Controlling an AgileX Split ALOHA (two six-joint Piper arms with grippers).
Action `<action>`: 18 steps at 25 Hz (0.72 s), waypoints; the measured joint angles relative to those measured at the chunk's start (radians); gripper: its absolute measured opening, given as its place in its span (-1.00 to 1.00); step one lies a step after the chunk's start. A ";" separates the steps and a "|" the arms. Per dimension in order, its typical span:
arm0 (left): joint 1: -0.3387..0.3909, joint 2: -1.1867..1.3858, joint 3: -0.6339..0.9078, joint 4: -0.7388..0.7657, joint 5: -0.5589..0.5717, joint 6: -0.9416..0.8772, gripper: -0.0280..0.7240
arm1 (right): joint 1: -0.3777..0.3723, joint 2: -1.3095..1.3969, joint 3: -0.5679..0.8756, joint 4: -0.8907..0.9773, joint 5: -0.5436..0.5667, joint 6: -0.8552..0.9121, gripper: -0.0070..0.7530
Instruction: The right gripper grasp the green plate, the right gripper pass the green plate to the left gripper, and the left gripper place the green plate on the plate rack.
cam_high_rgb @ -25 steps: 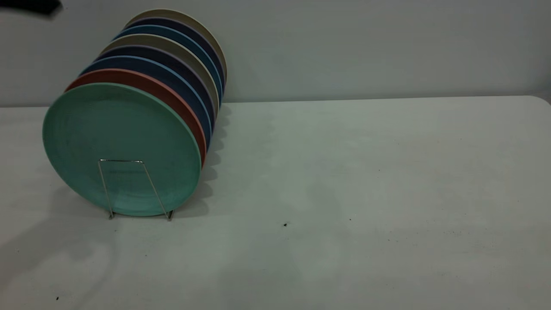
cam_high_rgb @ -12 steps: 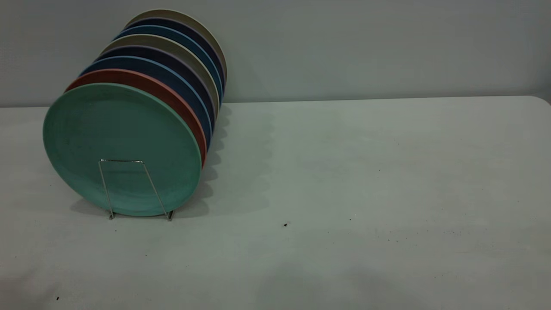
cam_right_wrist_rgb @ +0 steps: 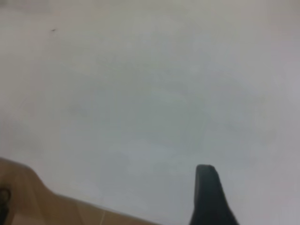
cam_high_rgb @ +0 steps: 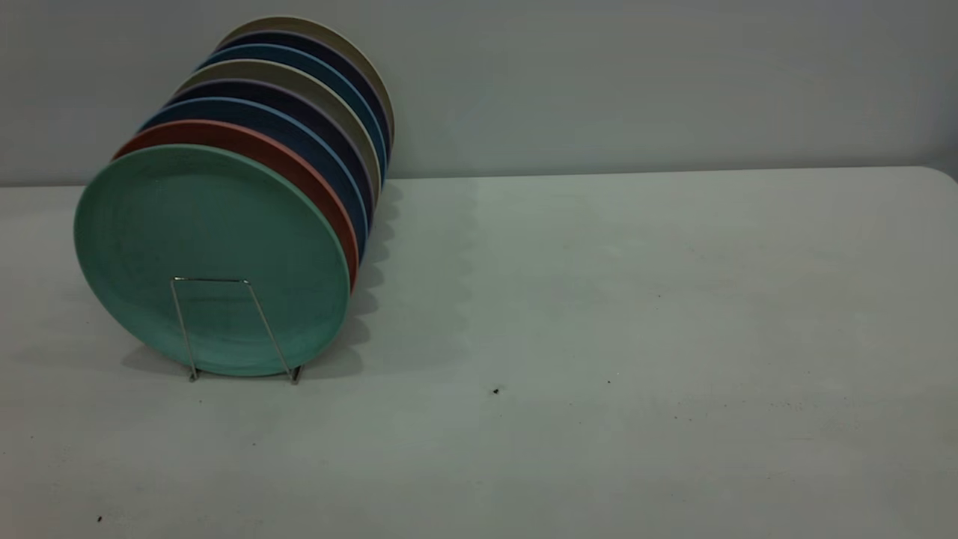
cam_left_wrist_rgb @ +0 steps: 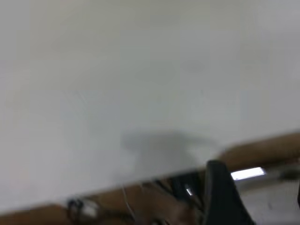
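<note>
Neither gripper appears in the exterior view; each shows only in its own wrist view as a single dark fingertip. From the left gripper, one black finger (cam_left_wrist_rgb: 220, 194) rises at the lower right of that picture past the pale table's edge, over the brown floor and clutter beyond it; its second finger is out of frame, so I cannot tell how wide it stands. From the right gripper, likewise one black finger (cam_right_wrist_rgb: 208, 197) pokes up at the bottom right of its picture above bare table surface, and its spread cannot be told either. Neither finger touches anything. The green plate (cam_high_rgb: 209, 258) stands on edge at the left of the exterior frame, slotted at the front of the plate rack (cam_high_rgb: 224, 329), whose thin wire loop crosses the plate's lower face and whose feet rest on the table (cam_high_rgb: 636, 337). The plate leans slightly backward against the row behind it. Directly behind comes a salmon-pink plate (cam_high_rgb: 299, 165), then a blue plate (cam_high_rgb: 322, 153), further dark, beige and teal ones, and a beige plate (cam_high_rgb: 352, 49) last, nearest the grey wall (cam_high_rgb: 673, 75). The row runs toward the upper middle of the frame, casting scalloped shadows to its right. A small dark speck (cam_high_rgb: 495, 391) lies on the table near the centre, well apart from the rack.
</note>
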 joint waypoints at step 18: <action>0.000 -0.446 0.291 0.006 -0.041 -0.212 0.39 | 0.000 -0.015 0.001 0.020 0.000 0.001 0.27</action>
